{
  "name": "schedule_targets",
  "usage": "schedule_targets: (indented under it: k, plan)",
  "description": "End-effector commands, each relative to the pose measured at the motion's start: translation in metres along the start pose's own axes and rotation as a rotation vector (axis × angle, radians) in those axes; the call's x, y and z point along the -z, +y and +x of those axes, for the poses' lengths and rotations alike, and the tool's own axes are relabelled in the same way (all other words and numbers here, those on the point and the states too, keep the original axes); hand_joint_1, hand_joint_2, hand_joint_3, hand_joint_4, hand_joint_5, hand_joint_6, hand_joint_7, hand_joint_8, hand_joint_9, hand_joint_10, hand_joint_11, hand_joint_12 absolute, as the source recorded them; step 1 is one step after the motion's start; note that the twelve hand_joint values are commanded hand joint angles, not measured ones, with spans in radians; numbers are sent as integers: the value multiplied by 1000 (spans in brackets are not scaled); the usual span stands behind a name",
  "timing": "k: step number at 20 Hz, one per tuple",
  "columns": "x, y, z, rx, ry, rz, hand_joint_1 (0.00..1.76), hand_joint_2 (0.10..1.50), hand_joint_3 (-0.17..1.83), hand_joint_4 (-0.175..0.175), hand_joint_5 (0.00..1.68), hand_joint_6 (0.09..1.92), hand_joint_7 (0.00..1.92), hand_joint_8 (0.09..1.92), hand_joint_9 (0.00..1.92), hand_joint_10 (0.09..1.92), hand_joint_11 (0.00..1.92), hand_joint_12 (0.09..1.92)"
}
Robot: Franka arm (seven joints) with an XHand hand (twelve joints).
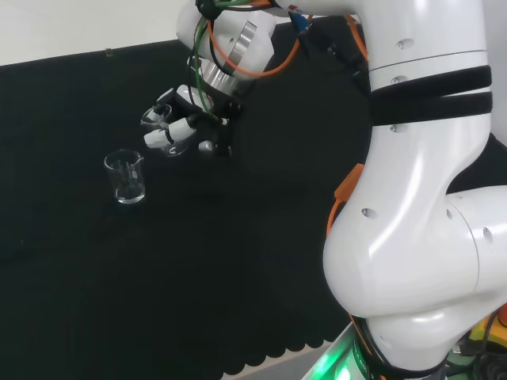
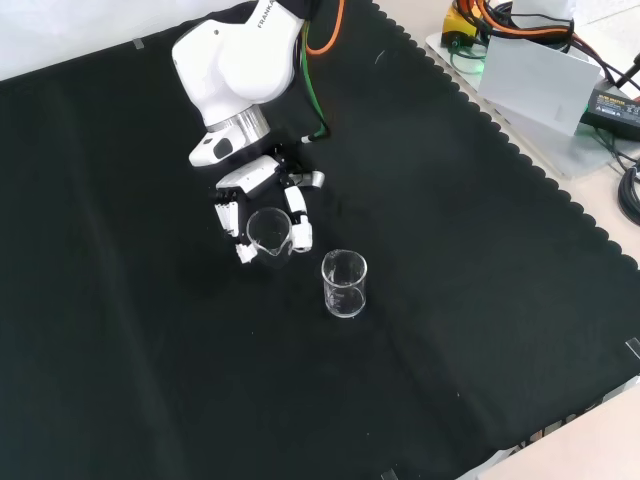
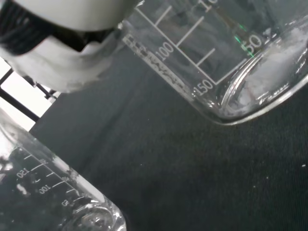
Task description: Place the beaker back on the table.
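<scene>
I see the hand with its fingers curled around a clear beaker — it holds the glass tilted, above the black cloth of the bench. Just beside it in the front view a second beaker stands upright on the cloth — apart from the hand

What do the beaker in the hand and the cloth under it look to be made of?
The clear beaker held in the hand looks like glass, possibly clear plastic: transparent, glossy, with printed white graduation marks. The black and white hand curls round it. The black bench cloth looks like matte woven fabric, with fine weave and a scalloped edge.
</scene>
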State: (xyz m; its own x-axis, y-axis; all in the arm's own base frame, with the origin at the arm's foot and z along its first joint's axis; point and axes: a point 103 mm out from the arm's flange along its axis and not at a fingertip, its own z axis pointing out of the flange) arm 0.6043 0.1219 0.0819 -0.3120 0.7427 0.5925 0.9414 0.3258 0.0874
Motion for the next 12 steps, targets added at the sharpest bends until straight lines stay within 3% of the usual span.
schedule_targets:
  k: [1, 12]
  plan:
    - [-6, -5, -10, -19, 10, -26, 1152, 671, 597, 108, 1327, 552, 1795, 87, 1674, 87, 1350, 723]
    - [-9, -8, -22, -39, 10, -41, 1151, 670, 592, 113, 1335, 534, 1770, 87, 1647, 87, 1328, 732]
